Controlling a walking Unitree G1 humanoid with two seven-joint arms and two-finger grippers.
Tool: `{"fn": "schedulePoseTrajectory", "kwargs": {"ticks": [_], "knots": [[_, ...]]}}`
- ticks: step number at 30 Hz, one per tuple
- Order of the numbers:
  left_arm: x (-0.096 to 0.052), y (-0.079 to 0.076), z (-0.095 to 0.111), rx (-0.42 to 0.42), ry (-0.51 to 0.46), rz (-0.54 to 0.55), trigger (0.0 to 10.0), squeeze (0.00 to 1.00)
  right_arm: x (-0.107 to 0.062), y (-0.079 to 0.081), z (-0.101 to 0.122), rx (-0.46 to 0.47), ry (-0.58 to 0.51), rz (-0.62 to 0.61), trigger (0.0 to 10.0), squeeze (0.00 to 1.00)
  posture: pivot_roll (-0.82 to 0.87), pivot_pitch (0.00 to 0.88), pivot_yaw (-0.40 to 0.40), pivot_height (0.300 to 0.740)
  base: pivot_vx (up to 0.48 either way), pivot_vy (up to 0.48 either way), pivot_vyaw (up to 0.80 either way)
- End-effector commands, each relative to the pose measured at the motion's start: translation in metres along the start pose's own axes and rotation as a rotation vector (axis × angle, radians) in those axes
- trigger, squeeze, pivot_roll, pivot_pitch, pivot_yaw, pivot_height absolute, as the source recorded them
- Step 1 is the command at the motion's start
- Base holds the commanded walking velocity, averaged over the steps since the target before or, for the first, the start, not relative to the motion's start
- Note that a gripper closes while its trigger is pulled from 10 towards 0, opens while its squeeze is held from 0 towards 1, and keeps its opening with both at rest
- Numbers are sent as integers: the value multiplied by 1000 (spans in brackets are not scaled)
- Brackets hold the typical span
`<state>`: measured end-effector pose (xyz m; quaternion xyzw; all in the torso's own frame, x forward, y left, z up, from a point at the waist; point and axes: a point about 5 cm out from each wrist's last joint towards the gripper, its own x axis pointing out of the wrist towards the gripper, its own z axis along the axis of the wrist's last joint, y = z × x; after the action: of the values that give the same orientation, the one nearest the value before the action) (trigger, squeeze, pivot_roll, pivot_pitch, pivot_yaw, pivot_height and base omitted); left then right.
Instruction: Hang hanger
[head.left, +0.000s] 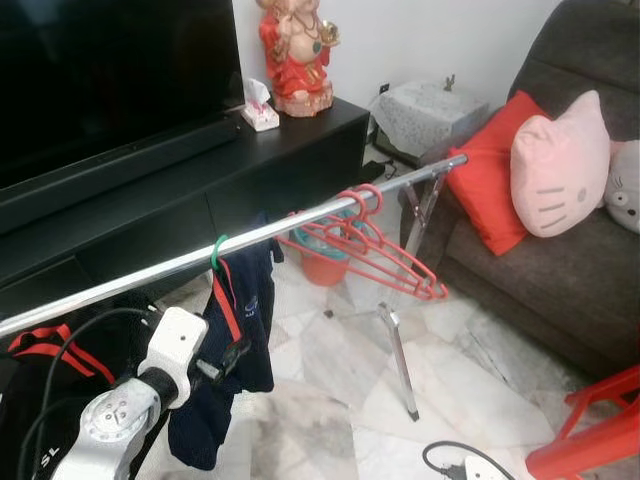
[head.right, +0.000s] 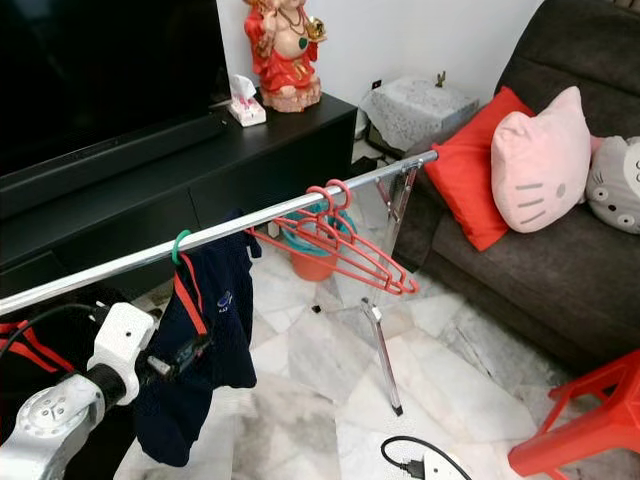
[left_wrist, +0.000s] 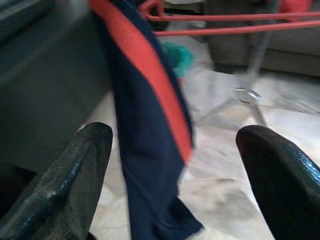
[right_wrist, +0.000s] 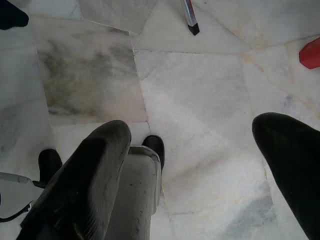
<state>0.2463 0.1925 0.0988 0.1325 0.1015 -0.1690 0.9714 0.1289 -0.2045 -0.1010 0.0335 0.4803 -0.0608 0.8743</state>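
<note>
We find the rail (head.left: 250, 240) running across the room on its stand, carrying a green hanger (head.left: 218, 250) with a navy garment (head.left: 235, 340) and, further along, a cluster of red hangers (head.left: 375, 250) hooked over the bar. Our left gripper (left_wrist: 170, 175) sits just beside the navy garment with its fingers (left_wrist: 75, 170) spread wide and nothing between them; the garment hangs in front of the gap rather than inside it. Our right gripper (right_wrist: 200, 165) points down at the marble floor (right_wrist: 200, 90), also wide and empty. We judge the green hanger to be seated on the rail already, so the step in hand looks like a release and withdrawal. To do it well, we should back the left arm away low and straight, keeping the fingers clear of the fabric so the hook is not dragged off the bar.
</note>
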Motion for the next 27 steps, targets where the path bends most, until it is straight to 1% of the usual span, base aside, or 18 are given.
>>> {"fn": "schedulePoseTrajectory", "kwargs": {"ticks": [1, 4, 7, 9, 10, 15, 22, 24, 25, 26, 27], "knots": [[2, 2, 0, 13, -5, 24, 10000, 0, 0, -1, -2, 8, 5, -7, 10000, 0, 152, 0, -26, 740, 0, 0, 0], [9, -8, -2, -6, -8, -13, 10000, 0, 0, 0, -1, 8, 5, -5, 10000, 0, 149, 0, -27, 740, 0, 0, 0], [12, -10, -4, -1, -5, -9, 10000, 0, 0, 0, -1, 9, 4, -5, 10000, 0, 148, 0, -27, 740, 0, 0, 0], [17, -10, -5, 11, 3, 11, 10000, 0, 0, 0, -1, 8, 3, -4, 10000, 0, 145, 0, -26, 740, 0, 0, 0], [22, -8, -5, 7, 11, 49, 10000, 0, 0, 0, -1, 11, 3, -4, 10000, 0, 143, 0, -26, 740, 0, 0, 0], [31, -3, -3, 9, 1, 107, 10000, 0, 0, 0, -1, 12, 2, -3, 10000, 0, 141, 0, -26, 740, 0, 0, 0], [40, -7, -4, 5, -8, 103, 10000, 0, 0, 0, 0, 14, 1, -2, 10000, 0, 134, 0, -26, 740, 0, 0, 0], [41, -8, -4, 2, -7, 105, 9804, 0, 0, -1, 0, 15, 1, -2, 10000, 0, 134, 0, -26, 740, 0, 0, 0], [43, -9, -4, 0, -7, 105, 7529, 0, 0, -1, 0, 14, 1, -1, 10000, 0, 135, 0, -28, 740, 0, 0, 0], [45, -9, -5, -1, -7, 104, 7529, 0, 0, -1, 0, 14, 1, -1, 10000, 0, 135, 0, -28, 740, 0, 0, 0], [47, -10, -4, -2, -7, 104, 7922, 0, 0, -1, 0, 13, 2, -1, 10000, 0, 135, 0, -28, 740, 0, 0, 0]]}}
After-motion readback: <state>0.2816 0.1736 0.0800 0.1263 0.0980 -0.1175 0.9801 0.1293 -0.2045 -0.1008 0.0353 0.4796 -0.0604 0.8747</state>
